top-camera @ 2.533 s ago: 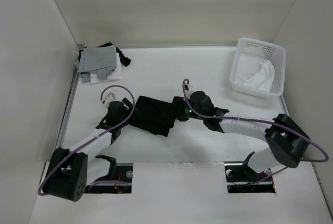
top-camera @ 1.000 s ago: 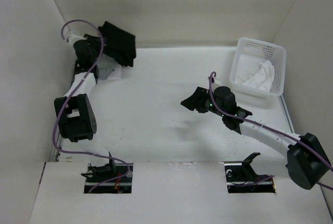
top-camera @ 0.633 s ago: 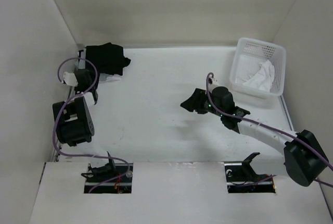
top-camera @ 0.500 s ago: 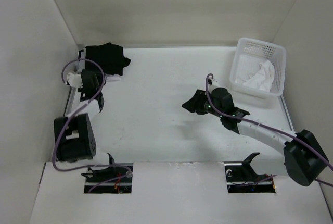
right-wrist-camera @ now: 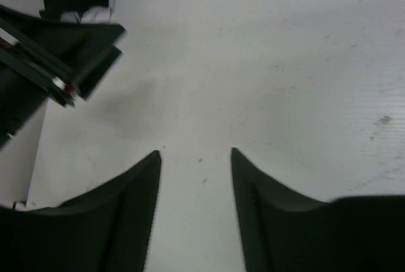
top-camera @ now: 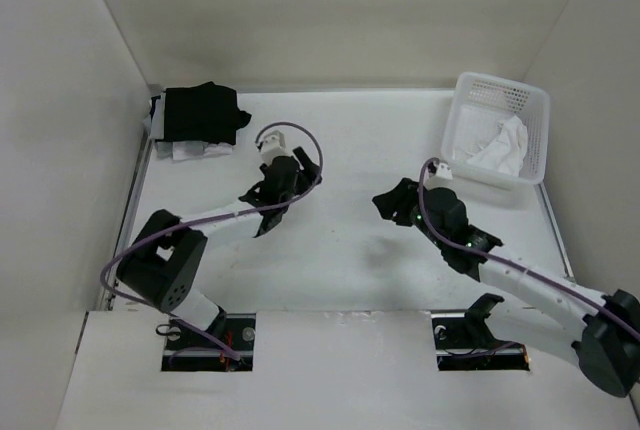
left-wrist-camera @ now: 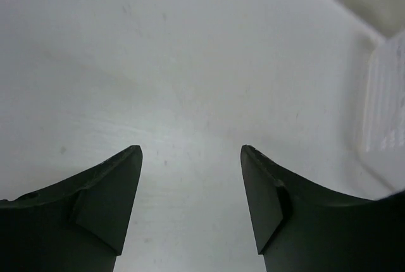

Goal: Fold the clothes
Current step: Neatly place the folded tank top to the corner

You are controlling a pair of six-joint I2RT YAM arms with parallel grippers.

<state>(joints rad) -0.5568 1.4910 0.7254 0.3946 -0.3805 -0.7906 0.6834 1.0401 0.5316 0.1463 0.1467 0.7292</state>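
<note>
Large plain black cloth (top-camera: 203,113) lies folded at the far-left corner of the white table (top-camera: 340,140), on top of a smaller white garment (top-camera: 188,152) whose edge peeks out on the near side; neither gripper touches it. Right of that, the L arm reaches in toward the table's middle. The left gripper (left-wrist-camera: 190,155) hangs over bare tabletop w/ jaws spread wide, nothing btwn them, only white surface in the gap in the wrist view. Further right, well apart from it, the right gripper (right-wrist-camera: 195,153) hovers over the centre-right of the table, pointing back toward the left. Its jaws also stand apart, w/ a narrower gap than the L pair, and they hold nothing. At far right sits the white plastic lattice basket (top-camera: 497,90), rectangular, by the table's far-right edge, w/ a crumpled white fabric garment (top-camera: 497,150) inside, bunched toward the basket's right side.
</note>
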